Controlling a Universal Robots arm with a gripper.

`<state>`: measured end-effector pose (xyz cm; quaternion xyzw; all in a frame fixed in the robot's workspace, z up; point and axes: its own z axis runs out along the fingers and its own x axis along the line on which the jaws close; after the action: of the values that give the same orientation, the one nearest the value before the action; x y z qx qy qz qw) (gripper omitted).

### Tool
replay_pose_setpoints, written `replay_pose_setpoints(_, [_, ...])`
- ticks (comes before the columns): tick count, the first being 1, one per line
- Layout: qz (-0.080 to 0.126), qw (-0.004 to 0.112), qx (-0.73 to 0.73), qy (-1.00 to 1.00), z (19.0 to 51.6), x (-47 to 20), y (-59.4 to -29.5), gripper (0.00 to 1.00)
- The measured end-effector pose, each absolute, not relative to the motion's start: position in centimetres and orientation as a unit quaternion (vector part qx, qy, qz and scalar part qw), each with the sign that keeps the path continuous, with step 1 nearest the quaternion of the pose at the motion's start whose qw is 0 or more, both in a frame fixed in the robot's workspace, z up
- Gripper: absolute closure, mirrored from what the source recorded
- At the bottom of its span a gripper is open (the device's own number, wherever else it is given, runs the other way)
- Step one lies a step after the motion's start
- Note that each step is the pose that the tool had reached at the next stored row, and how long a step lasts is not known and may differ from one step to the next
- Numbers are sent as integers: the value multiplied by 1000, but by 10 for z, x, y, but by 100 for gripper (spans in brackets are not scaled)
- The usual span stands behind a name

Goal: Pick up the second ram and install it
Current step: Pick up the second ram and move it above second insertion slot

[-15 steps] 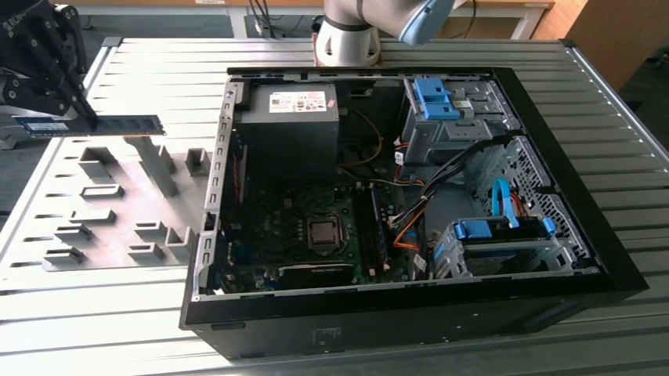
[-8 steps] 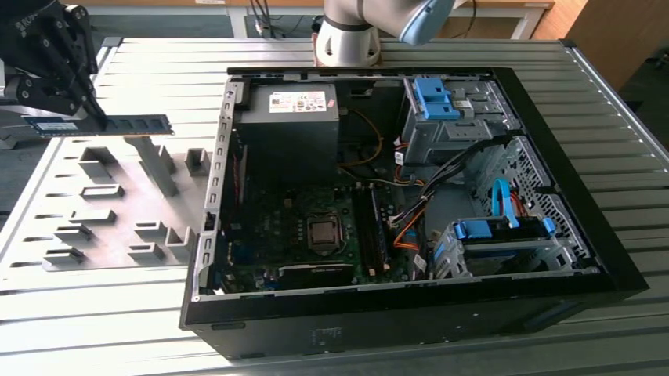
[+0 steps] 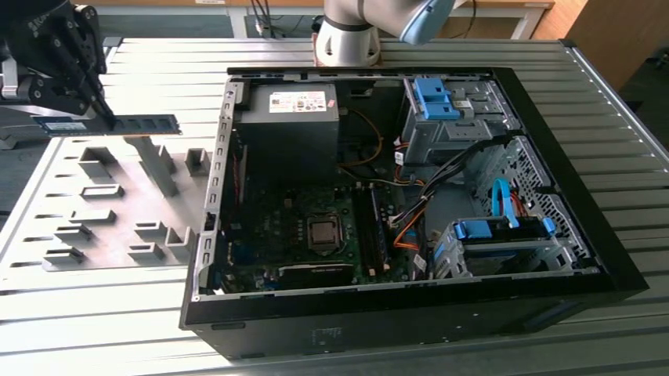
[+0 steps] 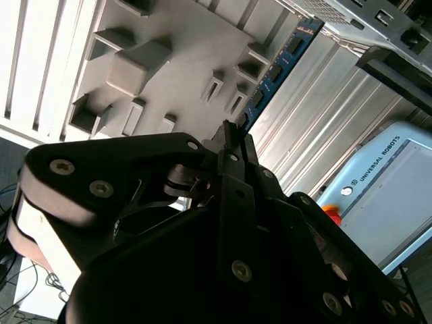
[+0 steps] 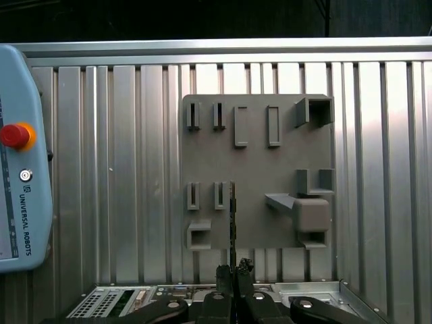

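Hand: my hand (image 4: 233, 138) sits nearest the lens in both wrist views, a black bulk that is pinching the middle of the memory stick (image 4: 280, 64).
Memory stick: held level above the grey holder plate (image 3: 125, 211), over the plate's side nearer the exterior camera. It looks lifted free of the plate's holders. In the first wrist view I see it edge-on, a thin line over the plate.
Holder plate: lies flat on the ribbed metal tabletop (image 3: 105, 313), with several raised blocks and narrow holders on it.
Computer case: the open computer case (image 3: 418, 313) stands just beside the plate, on the exterior view's right of it, with its circuit board (image 3: 282, 227) exposed.
Control pendant: the control pendant (image 5: 20, 155) with a red button lies on the tabletop, apart from the plate.
Done so far: I judge the pick-up finished, since the stick is in my grip and off the plate.
Left to do: the stick is not yet over the case, so none of the installing is done.
Counts: one memory stick in my hand, one plate, one case, one pendant, two blue drive brackets (image 3: 434, 98) inside the case. Whether another stick already sits in the board's slots I cannot tell.
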<state>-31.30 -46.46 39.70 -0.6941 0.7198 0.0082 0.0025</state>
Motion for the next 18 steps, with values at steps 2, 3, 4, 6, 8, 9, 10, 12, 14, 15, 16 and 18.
replay_pose_setpoints(2, [8, 3, -694, 720, 397, -311, -465, 86])
replay_pose_setpoints(3, [8, 3, -694, 720, 397, -310, -465, 86])
replay_pose_setpoints(4, [8, 3, -694, 720, 397, -309, -465, 86])
replay_pose_setpoints(6, [8, 2, -694, 720, 397, -308, -465, 86])
replay_pose_setpoints(8, [8, 3, -694, 720, 397, -306, -465, 86])
replay_pose_setpoints(9, [8, 3, -694, 720, 397, -305, -465, 86])
replay_pose_setpoints(10, [8, 2, -694, 720, 397, -304, -465, 86])
replay_pose_setpoints(12, [8, 3, -694, 720, 397, -302, -465, 86])
replay_pose_setpoints(14, [8, 3, -694, 720, 397, -301, -465, 86])
replay_pose_setpoints(15, [8, 3, -694, 720, 397, -300, -465, 86])
replay_pose_setpoints(16, [8, 3, -694, 720, 397, -299, -465, 86])
replay_pose_setpoints(18, [8, 3, -694, 720, 397, -297, -465, 86])
